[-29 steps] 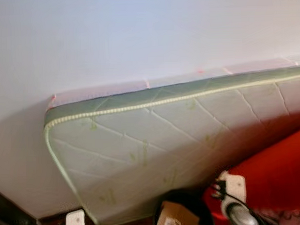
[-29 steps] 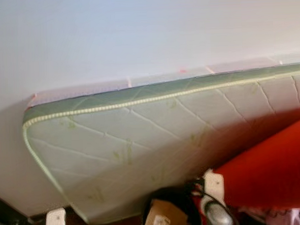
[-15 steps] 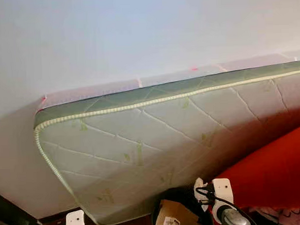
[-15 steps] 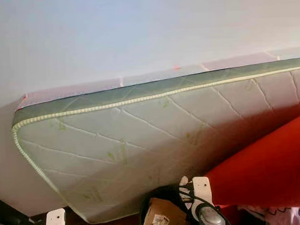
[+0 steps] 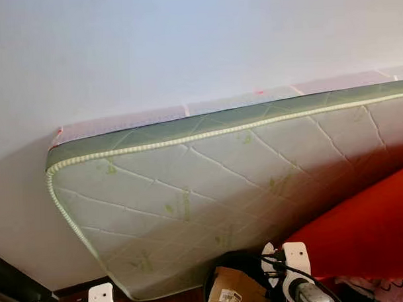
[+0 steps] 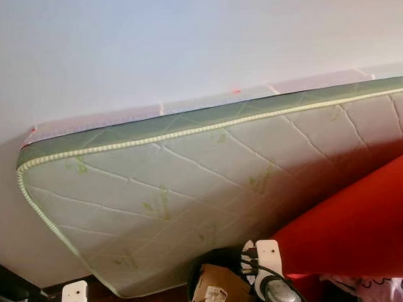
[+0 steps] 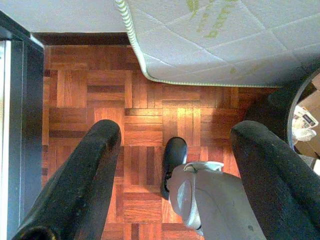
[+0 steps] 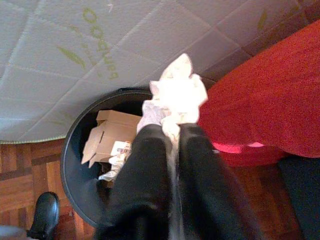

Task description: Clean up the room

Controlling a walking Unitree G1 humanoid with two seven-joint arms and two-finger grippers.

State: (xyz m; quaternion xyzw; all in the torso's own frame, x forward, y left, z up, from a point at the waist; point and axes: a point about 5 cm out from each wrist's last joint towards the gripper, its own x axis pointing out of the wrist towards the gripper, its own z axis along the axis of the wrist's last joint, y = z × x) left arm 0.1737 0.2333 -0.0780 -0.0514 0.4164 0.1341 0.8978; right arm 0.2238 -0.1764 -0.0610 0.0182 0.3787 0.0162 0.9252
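Right end effector (image 8: 170,135) was clamped on a crumpled white paper wad (image 8: 177,92), held above the black bin (image 8: 80,175) that already contained a cardboard box (image 8: 107,135). Best practice would be centering over the bin's mouth before releasing. Left end effector (image 7: 175,165) hung spread and empty over the parquet floor (image 7: 90,90). Mattress (image 8: 75,65) bore green lettering, "bamboo"; the box label was too small to read.

a bedroom: mattress (image 5: 209,190) against wall, parquet floor (image 7: 140,130).
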